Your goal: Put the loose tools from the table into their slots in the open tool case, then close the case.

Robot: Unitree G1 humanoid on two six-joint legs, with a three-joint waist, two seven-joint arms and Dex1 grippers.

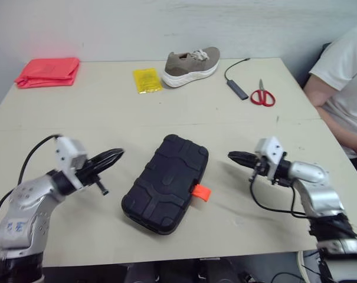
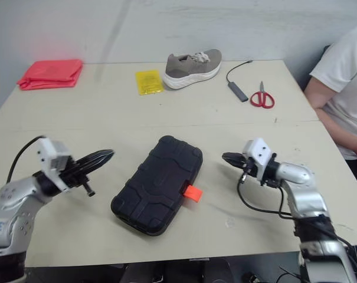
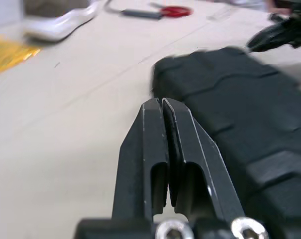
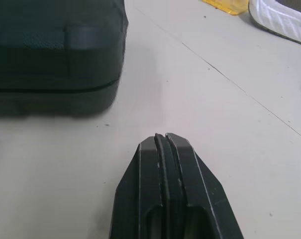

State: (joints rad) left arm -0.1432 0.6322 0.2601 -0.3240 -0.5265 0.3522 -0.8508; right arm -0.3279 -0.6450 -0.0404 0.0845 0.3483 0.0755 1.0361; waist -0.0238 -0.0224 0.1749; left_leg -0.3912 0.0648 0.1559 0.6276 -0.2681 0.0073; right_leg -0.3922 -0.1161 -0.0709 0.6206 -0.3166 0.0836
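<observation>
1. The closed case (image 1: 165, 184) lies mid-tabletop (image 1: 107, 112), the one bulky obstacle between the two claws.
2. A narrow bare strip separates the left claw (image 1: 118, 154) from the case's left edge.
3. A narrower bare strip lies between the right claw (image 1: 232, 156) and the case. An orange tab (image 1: 202, 192) juts into it from the case's right side, seemingly resting on the surface.
4. Behind the case a broad band is open, up to the far row: cloth (image 1: 48, 72), packet (image 1: 147, 80), shoe (image 1: 191, 66), cable (image 1: 237, 88), scissors (image 1: 262, 96).
5. A person (image 1: 343, 88) sits at the right edge, crowding that side.
</observation>
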